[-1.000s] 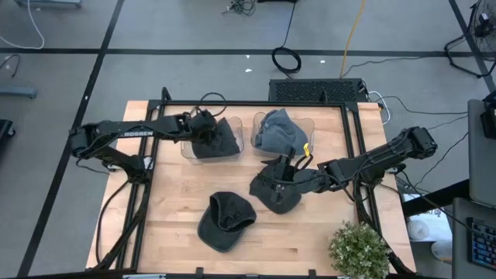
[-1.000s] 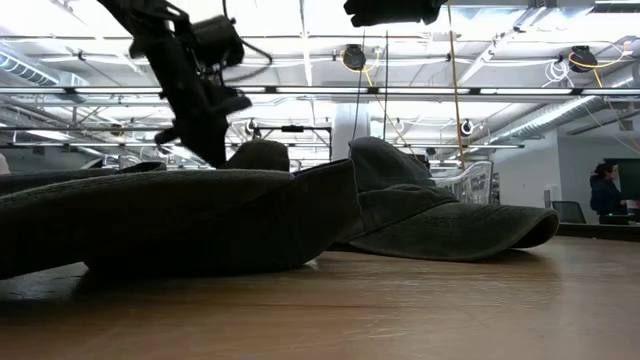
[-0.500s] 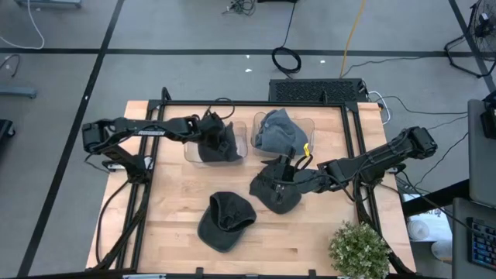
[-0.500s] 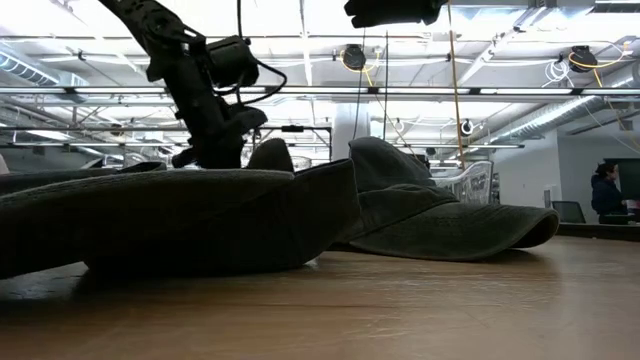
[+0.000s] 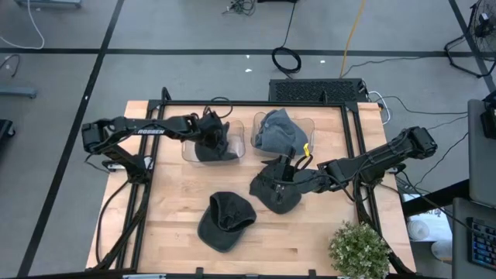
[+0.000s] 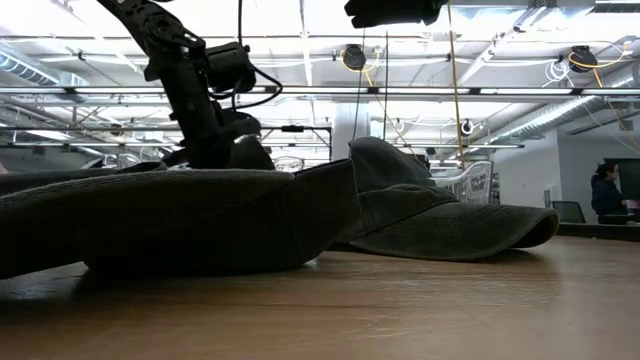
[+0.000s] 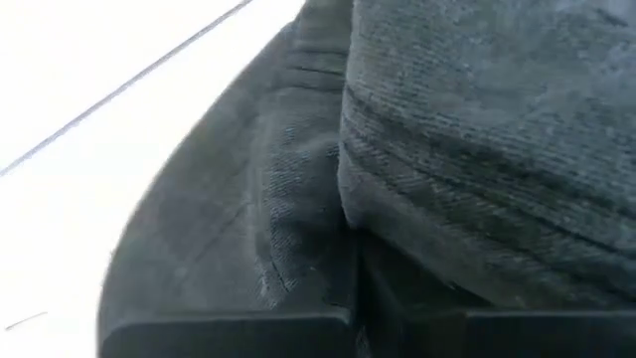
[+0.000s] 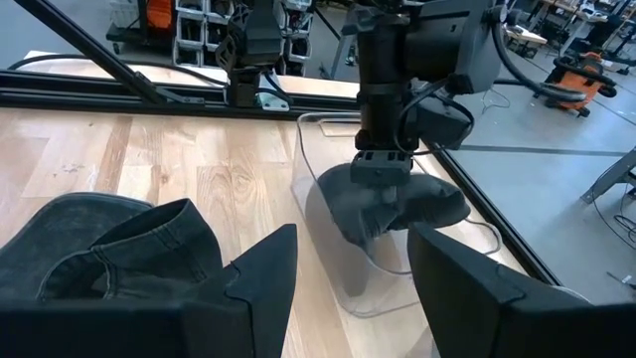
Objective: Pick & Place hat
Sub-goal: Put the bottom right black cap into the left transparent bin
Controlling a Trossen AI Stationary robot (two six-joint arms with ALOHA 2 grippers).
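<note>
Wooden tabletop [image 5: 170, 225] is carrying two clear bins at its far side and two loose hats nearer the front. Reaching into the left bin [image 5: 188, 149], the left gripper [image 5: 211, 138] is pinching its fingers fully together on the dark hat [image 5: 215, 147] lying inside that bin. The grey hat [image 5: 277, 132] is filling the right bin [image 5: 308, 125]. The right gripper [image 5: 288, 180] is hovering half-open well above the centre hat [image 5: 273, 190], fingers apart above its fabric. Another hat [image 5: 225, 220] is lying near the front edge.
</note>
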